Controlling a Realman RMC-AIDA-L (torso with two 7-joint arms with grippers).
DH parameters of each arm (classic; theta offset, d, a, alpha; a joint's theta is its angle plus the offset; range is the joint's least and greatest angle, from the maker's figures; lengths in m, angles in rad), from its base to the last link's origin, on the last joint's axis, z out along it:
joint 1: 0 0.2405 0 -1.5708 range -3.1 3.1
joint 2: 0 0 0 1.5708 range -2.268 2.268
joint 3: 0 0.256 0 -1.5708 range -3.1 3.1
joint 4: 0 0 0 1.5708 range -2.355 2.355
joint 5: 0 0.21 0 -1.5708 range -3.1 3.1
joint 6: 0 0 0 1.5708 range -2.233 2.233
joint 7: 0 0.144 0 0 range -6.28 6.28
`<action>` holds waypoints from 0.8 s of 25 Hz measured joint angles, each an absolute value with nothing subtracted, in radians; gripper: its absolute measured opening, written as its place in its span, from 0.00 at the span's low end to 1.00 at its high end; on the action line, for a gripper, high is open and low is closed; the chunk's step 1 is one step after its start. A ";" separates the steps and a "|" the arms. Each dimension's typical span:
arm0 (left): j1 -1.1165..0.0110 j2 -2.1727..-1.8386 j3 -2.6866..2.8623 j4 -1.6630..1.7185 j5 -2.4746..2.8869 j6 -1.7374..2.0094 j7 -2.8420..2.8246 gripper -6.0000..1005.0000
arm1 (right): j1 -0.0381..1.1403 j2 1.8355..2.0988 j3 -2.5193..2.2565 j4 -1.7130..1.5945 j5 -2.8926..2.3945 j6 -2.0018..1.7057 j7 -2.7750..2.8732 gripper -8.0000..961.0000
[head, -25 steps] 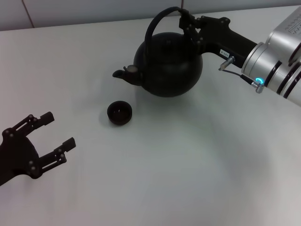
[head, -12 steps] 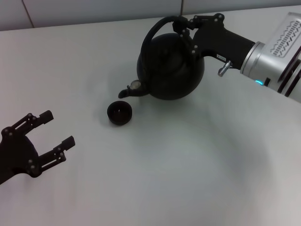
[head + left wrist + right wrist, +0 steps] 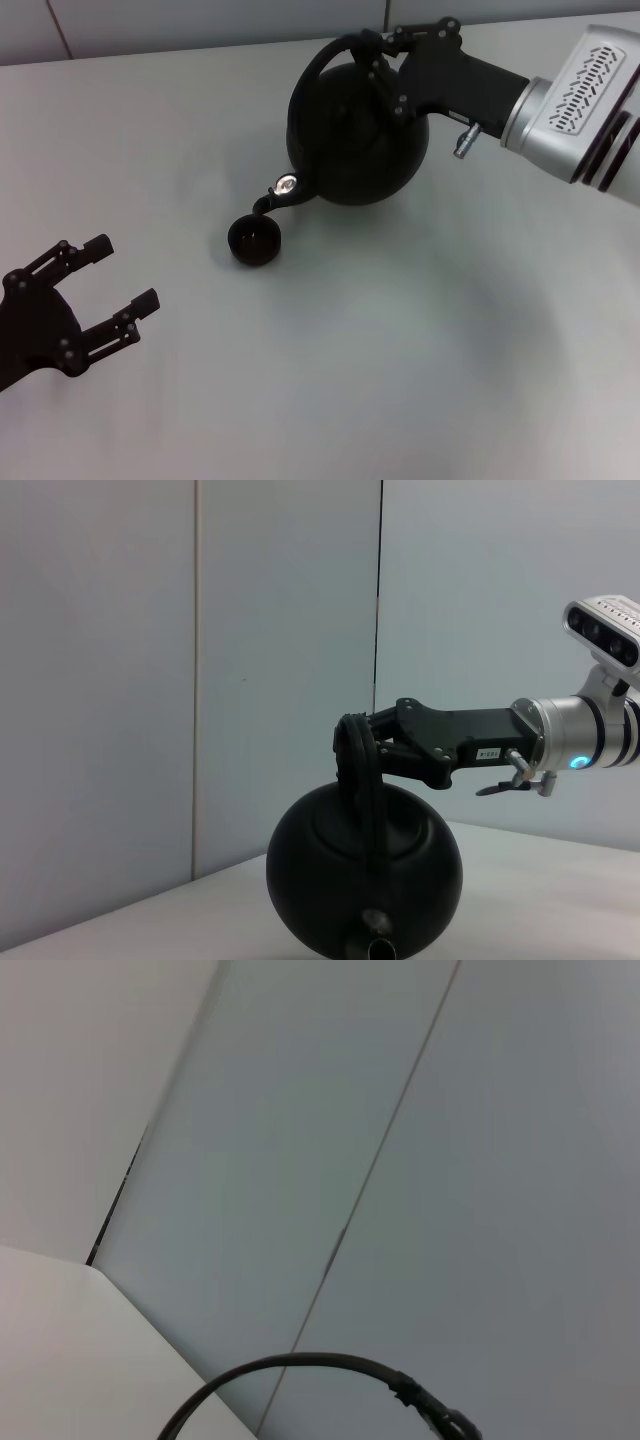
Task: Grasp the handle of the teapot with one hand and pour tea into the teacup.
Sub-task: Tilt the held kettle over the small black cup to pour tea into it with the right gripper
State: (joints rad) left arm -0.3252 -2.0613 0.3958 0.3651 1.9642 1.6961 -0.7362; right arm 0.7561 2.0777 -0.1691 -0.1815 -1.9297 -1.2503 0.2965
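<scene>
Right gripper (image 3: 378, 55) clamped on the handle (image 3: 322, 62) of the teapot (image 3: 355, 135), fingers (image 3: 385, 72) closed around the bail near its top, toward the far edge of the bench (image 3: 400, 380), right of centre. Gripping there, high on the arch, most likely to let the heavy round body hang below the grip and swing as the wrist rolls. Teapot lifted and tipped forward, spout (image 3: 275, 195) pointing down and toward the near-left, its mouth just above the far rim of the teacup (image 3: 254, 240). Seen from the left wrist camera, handle (image 3: 358, 770) pinched from the side by the dark fingers (image 3: 390, 742), teapot (image 3: 365, 865) body hanging under them with the spout low and facing the lens. Cannot tell from any view whether liquid is actually leaving the spout. Teacup sitting upright on the bench, roughly mid-depth and left of centre, apart from the teapot's body. Judged as the pour step itself: spout aligned over the cup, tilt steep enough for tea to run. Small cup mouth leaves little margin, so a slight swing of the hanging pot could send the stream past the rim. Left gripper (image 3: 118, 285) parked near the left edge toward the near-left corner, fingers (image 3: 98, 248) spread apart and holding nothing, well clear of the teacup and out of the pouring path.
</scene>
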 joint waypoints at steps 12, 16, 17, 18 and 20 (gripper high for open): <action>-0.325 -2.061 0.396 0.365 1.965 1.698 -0.736 0.81 | 0.780 2.080 -0.249 -0.229 -1.930 -1.225 0.257 0.10; -0.325 -2.061 0.396 0.364 1.965 1.700 -0.736 0.81 | 0.784 2.080 -0.251 -0.229 -1.930 -1.224 0.229 0.10; -0.325 -2.061 0.396 0.364 1.965 1.700 -0.736 0.81 | 0.787 2.081 -0.264 -0.229 -1.930 -1.224 0.223 0.10; -0.325 -2.061 0.396 0.364 1.965 1.700 -0.736 0.81 | 0.787 2.081 -0.264 -0.229 -1.930 -1.224 0.223 0.10; -0.327 -2.061 0.396 0.364 1.965 1.700 -0.736 0.81 | 0.790 2.081 -0.275 -0.229 -1.928 -1.223 0.215 0.10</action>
State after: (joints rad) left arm -0.3270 -2.0614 0.3958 0.3636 1.9645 1.7001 -0.7362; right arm 0.7902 2.0815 -0.2754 -0.2294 -1.9278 -1.2231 0.2148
